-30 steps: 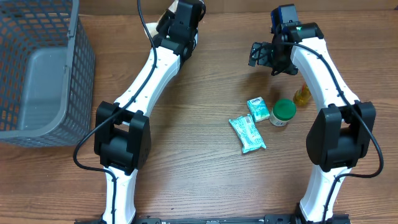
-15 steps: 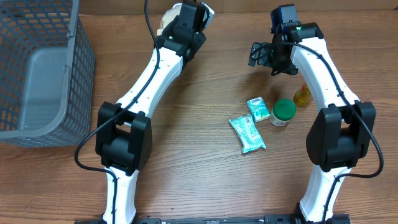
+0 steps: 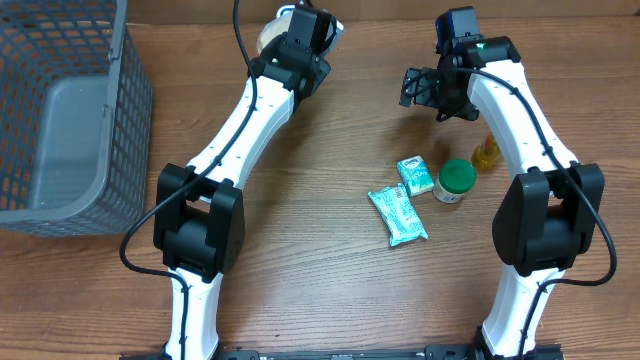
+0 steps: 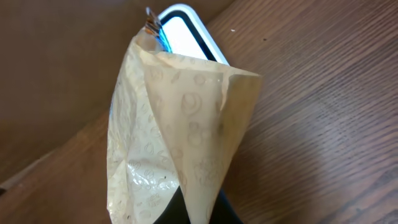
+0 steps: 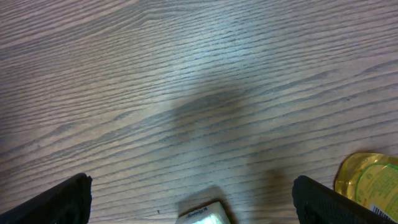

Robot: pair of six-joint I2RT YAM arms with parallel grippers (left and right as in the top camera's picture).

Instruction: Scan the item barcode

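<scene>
- Nearest the arm bases, a teal packet (image 3: 398,215) is lying flat on the wooden table (image 3: 320,280), towards the right side.
- Just beyond it, a small teal carton (image 3: 415,175) is lying close beside a green-lidded jar (image 3: 456,181); whether the two are touching I cannot tell.
- Slightly farther and to the right, a small yellow bottle (image 3: 486,153) is lying next to the right arm's white link; the right wrist camera is catching its yellow end at the frame's lower right corner.
- Over at the left edge, a grey mesh basket (image 3: 130,110) is sitting well apart from all of these items.
- Farther back, the right gripper (image 3: 415,87) is hovering over bare wood with its fingers spread wide apart and nothing between them; the two dark fingertips (image 5: 62,199) are showing at the bottom corners of its own camera view.
- Farthest back, the left gripper (image 4: 198,210) is reaching to the rear edge of the table with its fingers pressed together on the task's item, a crinkled tan bag (image 4: 174,124), pinching it at the lower fold.
- Behind the bag, which is hanging in front of the left wrist camera, the scanner (image 4: 186,28) is showing its white rim and bright window, and the bag is covering part of it.
- No barcode is showing on the side of the bag facing the camera.
</scene>
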